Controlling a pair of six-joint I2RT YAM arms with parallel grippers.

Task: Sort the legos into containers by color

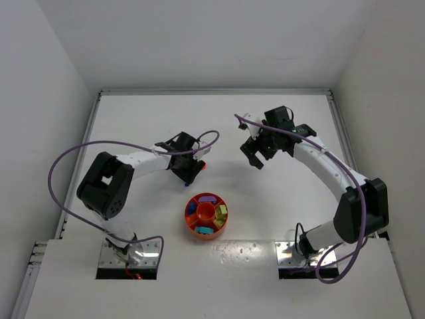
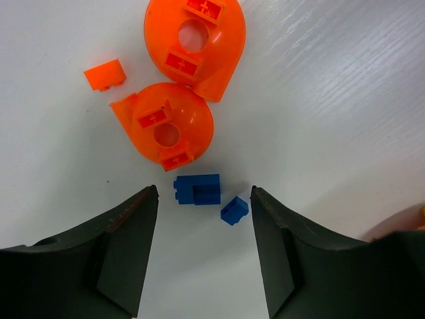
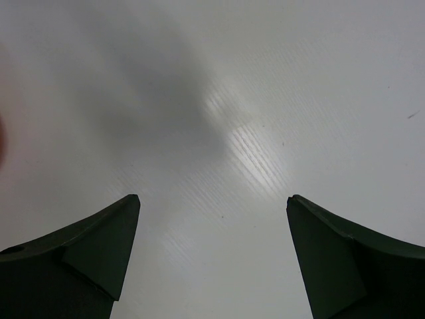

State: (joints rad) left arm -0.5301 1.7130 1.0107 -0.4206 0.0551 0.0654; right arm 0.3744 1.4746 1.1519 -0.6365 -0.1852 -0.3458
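White counter under both arms. Near its front edge, between the arm bases: round orange-red tray, with purple, yellow-green, teal and blue legos in separate wedges. Just beyond the tray, low over the counter: left claw, released, grasping nothing. Well apart from the tray: right claw, spread wide, empty. Ahead of the left claw: upper orange round piece, lower orange round piece, orange brick. Between its fingers, untouched: blue brick, smaller blue brick.
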